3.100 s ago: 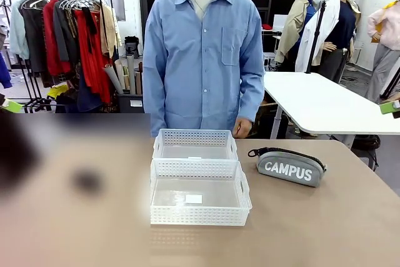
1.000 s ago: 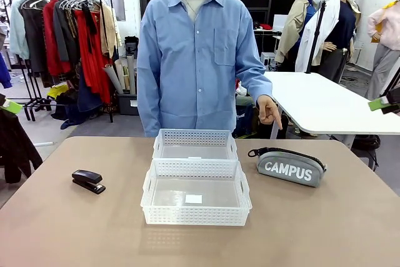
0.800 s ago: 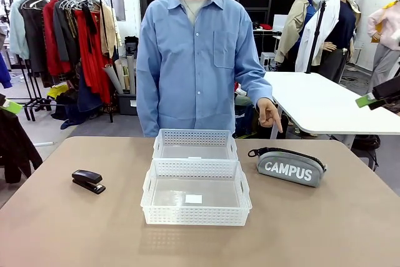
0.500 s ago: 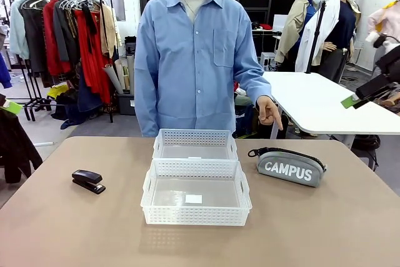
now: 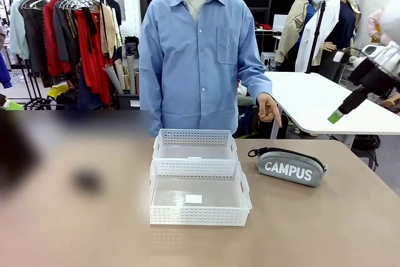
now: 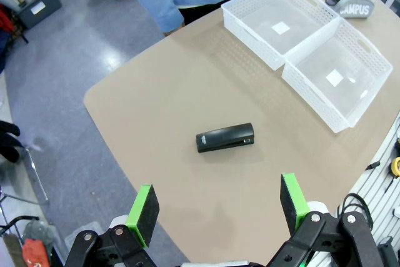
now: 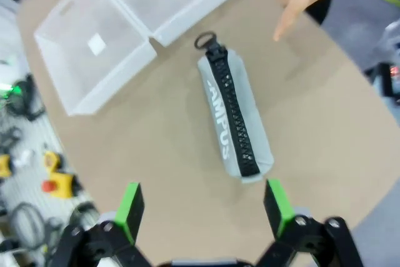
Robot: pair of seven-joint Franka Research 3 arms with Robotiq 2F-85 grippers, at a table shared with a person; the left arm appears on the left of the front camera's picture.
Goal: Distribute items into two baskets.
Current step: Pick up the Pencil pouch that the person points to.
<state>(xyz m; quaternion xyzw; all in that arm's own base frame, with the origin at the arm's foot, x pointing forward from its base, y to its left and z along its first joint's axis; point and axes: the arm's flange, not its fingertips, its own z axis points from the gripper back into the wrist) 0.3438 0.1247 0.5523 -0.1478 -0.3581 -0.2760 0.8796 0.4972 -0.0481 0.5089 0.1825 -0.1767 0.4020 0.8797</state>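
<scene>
table point(image 5: 325, 229): tan top. We see it blurred over its 9 o'clock half in the front view.
person point(image 5: 194, 60): blue shirt, standing at the table's 12 o'clock edge, facing us.
near basket point(image 5: 200, 217): white, mid-table, with a white label on its floor.
far basket point(image 5: 195, 137): same type, at 12 o'clock of the near basket. The two sit end to end and look like they touch. It also has a white label on its floor.
pouch point(image 5: 291, 167): grey, "CAMPUS" lettering facing us, black zipper on top. It lies flat on the table at 3 o'clock of the baskets, near them but apart. Its pull ring is at the end toward the baskets.
left gripper point(image 6: 219, 204): jaws wide apart and gripping nothing, up in the air over the table. In its wrist view the baskets sit at 1 to 2 o'clock.
right gripper point(image 7: 203, 203): jaws wide apart and gripping nothing, in the air above the pouch. In its wrist view the pouch is at 12 o'clock and the baskets at 10 to 11.
person's hand point(image 5: 270, 108): index finger pointing down, at about 11 o'clock of the pouch in the front view, clear of it.
stapler point(image 6: 225, 137): black, flat on bare table at 12 o'clock of the left gripper's gap, well apart from the baskets.
</scene>
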